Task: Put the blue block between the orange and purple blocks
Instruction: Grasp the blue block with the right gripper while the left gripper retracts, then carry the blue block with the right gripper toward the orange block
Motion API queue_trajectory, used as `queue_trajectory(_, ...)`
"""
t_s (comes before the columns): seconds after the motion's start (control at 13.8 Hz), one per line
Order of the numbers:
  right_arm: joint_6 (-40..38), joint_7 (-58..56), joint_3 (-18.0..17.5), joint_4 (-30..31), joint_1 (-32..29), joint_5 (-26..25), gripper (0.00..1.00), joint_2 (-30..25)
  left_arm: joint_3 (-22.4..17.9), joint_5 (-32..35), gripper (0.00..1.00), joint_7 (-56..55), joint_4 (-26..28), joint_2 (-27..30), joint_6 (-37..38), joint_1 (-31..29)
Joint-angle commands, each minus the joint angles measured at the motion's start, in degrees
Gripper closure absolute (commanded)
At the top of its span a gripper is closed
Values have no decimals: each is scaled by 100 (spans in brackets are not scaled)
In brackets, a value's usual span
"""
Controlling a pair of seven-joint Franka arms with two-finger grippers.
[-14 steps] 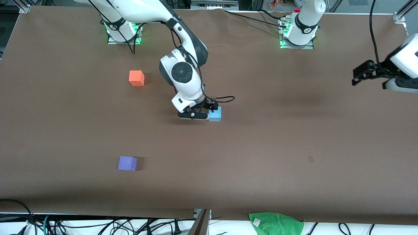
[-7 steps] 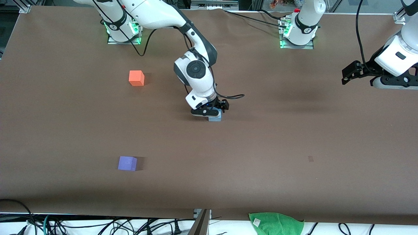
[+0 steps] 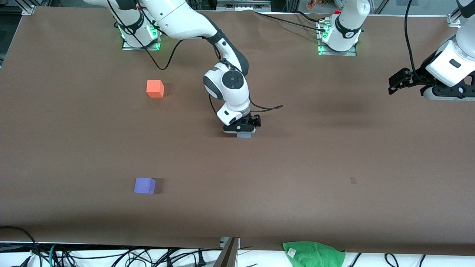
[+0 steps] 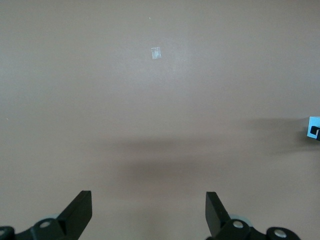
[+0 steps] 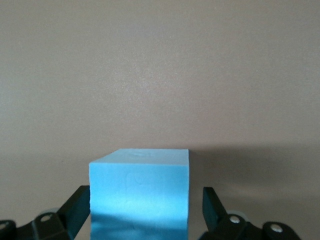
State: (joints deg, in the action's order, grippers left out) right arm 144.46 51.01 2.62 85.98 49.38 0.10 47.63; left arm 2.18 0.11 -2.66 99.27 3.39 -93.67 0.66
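Note:
The blue block (image 3: 243, 135) sits mid-table, mostly hidden under my right gripper (image 3: 243, 132). In the right wrist view the blue block (image 5: 140, 195) stands between the open fingers of the right gripper (image 5: 145, 202), with one finger at its side and a small gap to the other. The orange block (image 3: 155, 88) lies toward the right arm's end, farther from the front camera. The purple block (image 3: 144, 185) lies nearer to the camera, in line with the orange one. My left gripper (image 3: 397, 84) waits open and empty over the left arm's end of the table (image 4: 149, 207).
A green cloth (image 3: 313, 254) lies off the table's near edge. A small pale mark (image 3: 353, 180) is on the brown table cover and also shows in the left wrist view (image 4: 155, 53). Cables hang along the near edge.
My right gripper moved toward the left arm's end and came down around the blue block, now covering it. My left arm shifted earlier, then stayed still.

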Motion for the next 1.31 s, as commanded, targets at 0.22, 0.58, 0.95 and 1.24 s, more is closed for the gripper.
queue_trajectory(0.22, -32, -12, 37, -99, -24, -125, 87, 54, -7, -116, 0, -50, 57, 74, 33, 13)
queue_trajectory(0.58, -1268, -1299, 81, -38, -971, -37, 100, -569, -7, -125, 0, -41, -215, -110, 42, 13)
queue_trajectory(0.95, -2018, -4058, 81, 926, -2543, 435, 98, -1482, 2, -125, 0, -68, -215, -110, 50, 31)
queue_trajectory(1.24, -1441, -5171, 90, 2586, -3249, 789, 97, -2353, 10, -125, 0, -59, -215, -102, 50, 49)
